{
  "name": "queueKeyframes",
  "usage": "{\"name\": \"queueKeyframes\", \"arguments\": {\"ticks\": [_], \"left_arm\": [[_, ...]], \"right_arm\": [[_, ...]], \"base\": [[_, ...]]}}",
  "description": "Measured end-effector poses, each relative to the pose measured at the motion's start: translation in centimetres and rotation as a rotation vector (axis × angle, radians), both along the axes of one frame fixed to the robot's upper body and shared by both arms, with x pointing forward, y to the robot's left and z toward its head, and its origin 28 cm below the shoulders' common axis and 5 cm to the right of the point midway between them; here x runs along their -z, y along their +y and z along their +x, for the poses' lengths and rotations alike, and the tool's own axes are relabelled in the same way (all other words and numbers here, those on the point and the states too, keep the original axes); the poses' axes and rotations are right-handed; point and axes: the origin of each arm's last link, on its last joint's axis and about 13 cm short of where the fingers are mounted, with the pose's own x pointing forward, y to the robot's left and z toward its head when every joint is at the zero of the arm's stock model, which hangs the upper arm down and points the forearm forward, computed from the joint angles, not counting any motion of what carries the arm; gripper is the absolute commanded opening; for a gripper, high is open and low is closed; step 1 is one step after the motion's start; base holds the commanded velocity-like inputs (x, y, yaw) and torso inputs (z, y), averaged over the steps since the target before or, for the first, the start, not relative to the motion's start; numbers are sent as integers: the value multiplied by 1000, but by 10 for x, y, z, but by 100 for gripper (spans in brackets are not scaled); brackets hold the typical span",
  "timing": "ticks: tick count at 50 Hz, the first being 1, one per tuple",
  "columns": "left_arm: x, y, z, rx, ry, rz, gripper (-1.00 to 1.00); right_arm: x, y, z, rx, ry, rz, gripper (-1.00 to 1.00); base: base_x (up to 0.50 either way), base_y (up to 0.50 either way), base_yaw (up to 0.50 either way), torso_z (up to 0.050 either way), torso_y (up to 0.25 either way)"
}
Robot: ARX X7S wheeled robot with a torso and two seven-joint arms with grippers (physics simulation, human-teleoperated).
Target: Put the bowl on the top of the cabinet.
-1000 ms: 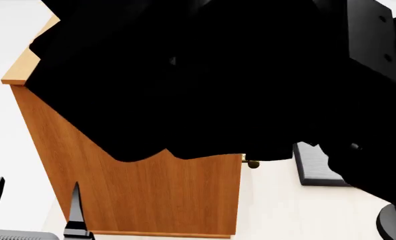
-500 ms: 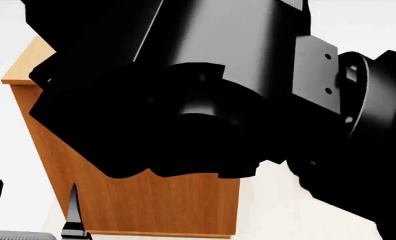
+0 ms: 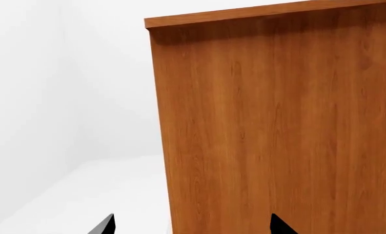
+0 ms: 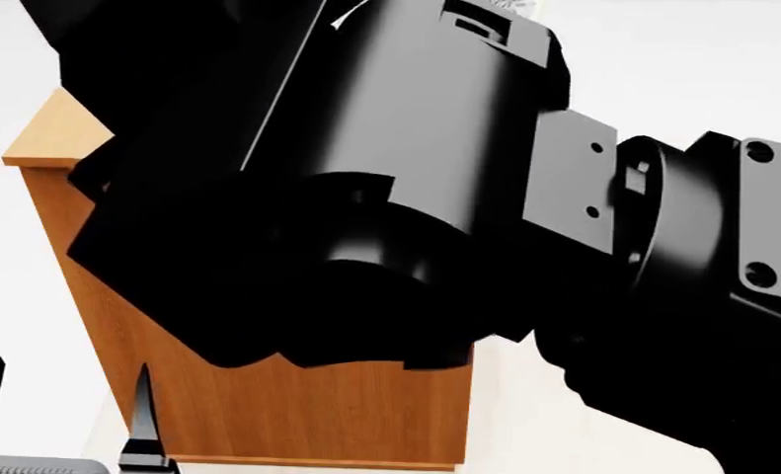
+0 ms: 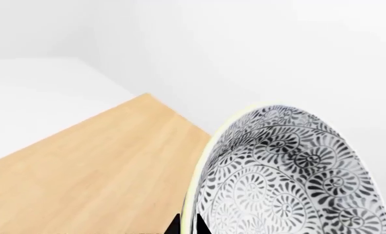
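The bowl, white with a dark floral leaf pattern and a thin yellowish rim, is held up on edge in the right wrist view. My right gripper is shut on its rim, one fingertip on each side. Below the bowl lies the cabinet's light flat top. The cabinet shows reddish-brown in the head view, mostly covered by my black right arm. My left gripper is open low beside the cabinet's side panel, holding nothing. The head view hides most of the bowl.
White walls and a pale floor surround the cabinet. My right arm fills most of the head view and blocks sight of the cabinet top beyond its near left corner.
My right arm has swung across the head view, showing more of its wrist joints on the right. It now hides the dark object and the brass handle seen earlier. The left gripper has stayed still.
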Motion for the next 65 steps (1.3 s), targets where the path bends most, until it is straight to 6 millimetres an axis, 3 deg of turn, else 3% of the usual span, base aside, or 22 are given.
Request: {"name": "queueKeyframes", "arguments": {"ticks": [42, 43, 65], "left_arm": [[3, 0, 1, 2, 5, -6, 100], [3, 0, 1, 2, 5, -6, 100], [2, 0, 0, 1, 4, -9, 100]], "right_arm": [[14, 10, -3, -36, -9, -36, -100], [14, 10, -3, -38, -11, -36, 100], [5, -1, -3, -13, -81, -19, 100]], "base": [[0, 0, 0, 0, 0], [0, 0, 0, 0, 0], [0, 0, 0, 0, 0]]}}
